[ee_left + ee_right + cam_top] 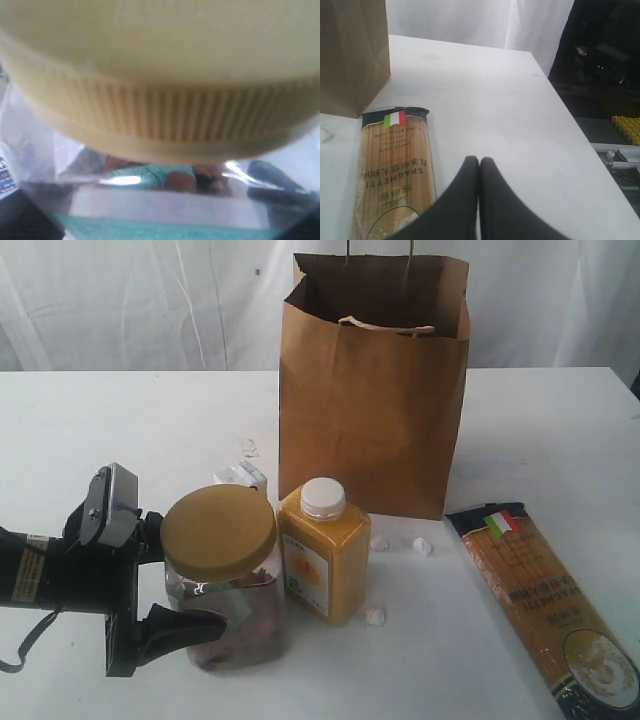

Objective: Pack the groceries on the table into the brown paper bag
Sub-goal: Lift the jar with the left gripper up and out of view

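The clear yellow-lidded jar (222,580) stands on the table (540,430) at the front left, and its lid (160,75) fills the left wrist view. My left gripper (190,578) is open with one finger on each side of the jar; the near finger (185,628) lies close against the jar's wall. A yellow white-capped bottle (322,560) stands just right of the jar, with a small white-blue carton (243,476) behind them. The brown paper bag (370,410) stands upright behind. The spaghetti packet (545,600) lies flat at the right. My right gripper (479,162) is shut and empty beside that packet (395,165).
Small white crumbs (423,546) lie on the table in front of the bag. The bag's corner (350,55) shows in the right wrist view, and the table's edge (580,130) runs close by with a dark drop beyond.
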Robot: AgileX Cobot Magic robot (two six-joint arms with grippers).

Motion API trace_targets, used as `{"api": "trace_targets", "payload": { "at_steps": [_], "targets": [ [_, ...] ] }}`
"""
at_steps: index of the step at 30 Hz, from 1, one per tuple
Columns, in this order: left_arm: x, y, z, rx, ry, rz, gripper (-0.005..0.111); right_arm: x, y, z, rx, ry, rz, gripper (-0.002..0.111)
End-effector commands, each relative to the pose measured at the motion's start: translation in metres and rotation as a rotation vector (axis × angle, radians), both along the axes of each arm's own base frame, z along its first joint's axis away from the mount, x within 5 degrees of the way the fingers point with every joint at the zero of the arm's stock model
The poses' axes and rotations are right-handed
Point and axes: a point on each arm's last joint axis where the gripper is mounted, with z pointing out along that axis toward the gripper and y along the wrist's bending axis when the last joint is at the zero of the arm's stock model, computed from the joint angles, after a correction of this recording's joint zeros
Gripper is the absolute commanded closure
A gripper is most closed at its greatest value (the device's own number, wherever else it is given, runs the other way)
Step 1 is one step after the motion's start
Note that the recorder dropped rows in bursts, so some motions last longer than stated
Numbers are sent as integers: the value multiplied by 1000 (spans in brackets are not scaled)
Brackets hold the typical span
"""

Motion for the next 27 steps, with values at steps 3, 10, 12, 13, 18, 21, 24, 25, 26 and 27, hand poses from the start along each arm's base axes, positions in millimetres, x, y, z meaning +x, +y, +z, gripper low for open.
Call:
{"api": "trace_targets", "payload": {
  "at_steps": [3, 10, 12, 13, 18, 21, 24, 25, 26, 27],
  "targets": [
    [0, -3, 2, -25, -5, -2, 107, 0, 0, 0, -4, -10, -5, 108],
    [0, -2, 3, -26, -6, 3, 107, 0, 0, 0, -4, -10, -5, 108],
    [0, -2, 7, -28, -20, 0, 107, 0, 0, 0, -4, -10, -5, 108],
    [0, -2, 8, -29, -27, 0, 107, 0, 0, 0, -4, -10, -5, 108],
    [-2, -2, 22, -38, -80, 0, 107, 0, 0, 0, -4, -10, -5, 108],
    [-4, -2, 33, -48, -113, 4, 107, 0, 0, 0, -4, -10, -5, 108],
    [-7, -1, 46, -64, -116, 18, 107, 0, 0, 0, -4, -10, -5, 108],
    [-8, -1, 49, -68, -113, 20, 107, 0, 0, 0, -4, -10, -5, 108],
    [-10, -1, 53, -70, -115, 18, 107, 0, 0, 0, -4, -10, -5, 108],
    [-12, -1, 57, -68, -121, 12, 107, 0, 0, 0, -4, -10, -5, 108]
  ]
}}
